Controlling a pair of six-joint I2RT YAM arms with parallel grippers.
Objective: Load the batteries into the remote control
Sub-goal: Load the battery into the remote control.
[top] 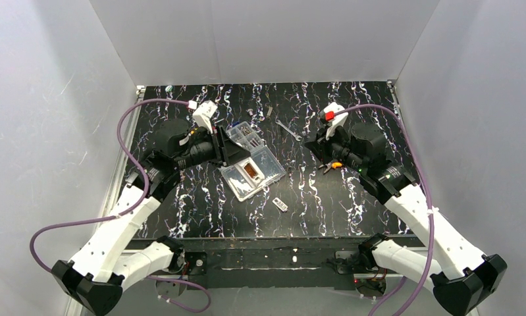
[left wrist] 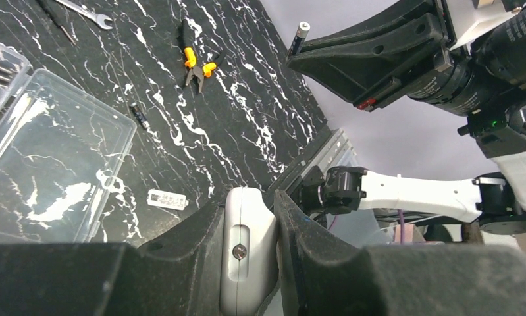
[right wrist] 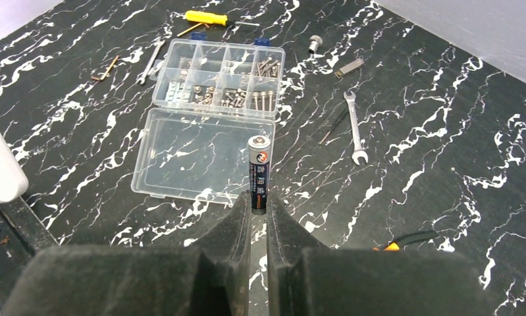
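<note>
Left wrist view: our left hand (left wrist: 248, 205) is clamped on the remote control (left wrist: 247, 257). The white body is pinched between both fingers and held above the worktop (left wrist: 247, 112). Just beyond this hand's left finger lies a small white plate (left wrist: 167, 199). Farther out on that side are a loose battery (left wrist: 139, 115) and the open parts box (left wrist: 43, 151). Orange-handled pliers (left wrist: 197, 62) lie well ahead of the hand.

Right wrist view: our right hand (right wrist: 259, 209) is almost fully closed, gripping the upright battery (right wrist: 259, 168) by its lower end, so most of the cell stands clear above the fingertips. Ahead of this hand is the parts box, with a wrench (right wrist: 355, 128) ahead and to the right.

From the left wrist, the right hand sits up and to the right, well apart from the remote control.
</note>
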